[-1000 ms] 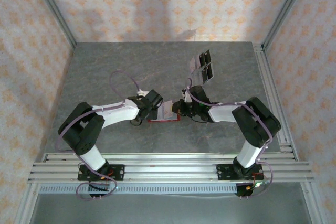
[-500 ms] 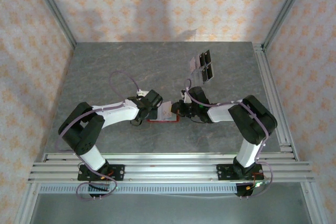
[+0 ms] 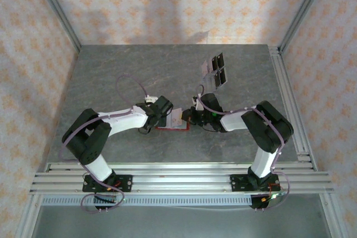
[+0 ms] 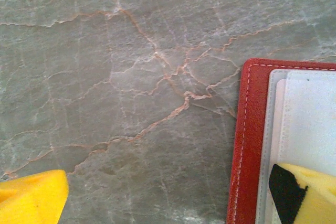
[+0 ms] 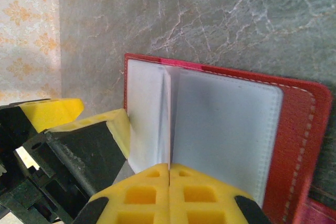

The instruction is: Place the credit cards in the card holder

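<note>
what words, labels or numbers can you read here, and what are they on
No readable text anywhere.
Card holder: plain red cover, blank pale sleeves.
Dark rectangles in the clear stand: too small to read.
Thin sheet in the right gripper: edge-on, no face visible.

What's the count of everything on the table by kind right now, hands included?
card holder: 1
clear stand: 1
dark cards in the stand: 4
robot hands, left hand and right hand: 2
Total: 8
</note>
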{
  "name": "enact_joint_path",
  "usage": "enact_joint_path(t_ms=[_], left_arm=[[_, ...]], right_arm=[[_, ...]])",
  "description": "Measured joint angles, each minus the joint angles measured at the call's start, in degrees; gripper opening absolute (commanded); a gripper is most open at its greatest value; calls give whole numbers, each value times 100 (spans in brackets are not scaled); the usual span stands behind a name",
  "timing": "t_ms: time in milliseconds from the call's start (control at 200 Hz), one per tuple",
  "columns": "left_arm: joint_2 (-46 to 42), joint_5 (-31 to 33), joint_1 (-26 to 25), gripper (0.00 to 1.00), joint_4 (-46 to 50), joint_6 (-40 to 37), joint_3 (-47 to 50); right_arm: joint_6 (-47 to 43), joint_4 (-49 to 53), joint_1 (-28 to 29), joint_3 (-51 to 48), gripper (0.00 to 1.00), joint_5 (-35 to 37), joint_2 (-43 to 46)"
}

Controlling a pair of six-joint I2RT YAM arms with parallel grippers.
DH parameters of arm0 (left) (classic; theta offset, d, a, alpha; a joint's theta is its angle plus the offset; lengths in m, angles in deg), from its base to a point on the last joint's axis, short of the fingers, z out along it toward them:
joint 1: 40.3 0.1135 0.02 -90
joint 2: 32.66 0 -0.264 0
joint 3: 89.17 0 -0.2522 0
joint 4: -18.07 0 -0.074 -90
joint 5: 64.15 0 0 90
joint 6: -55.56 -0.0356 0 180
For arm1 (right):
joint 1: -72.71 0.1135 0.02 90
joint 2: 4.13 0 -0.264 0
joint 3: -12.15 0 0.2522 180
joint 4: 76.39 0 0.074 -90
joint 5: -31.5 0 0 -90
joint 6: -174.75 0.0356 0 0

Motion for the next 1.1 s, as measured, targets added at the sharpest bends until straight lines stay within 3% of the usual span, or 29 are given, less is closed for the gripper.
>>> enact_joint_path(t_ms=[561,1096], left_arm=[[33,155,-4,100,76,129,-2],[33,153,-4,100,52,127,13]], right_arm=[[317,-304,0,-79,0,2,0],[1005,-1346,0,-232,0,-44,-450]])
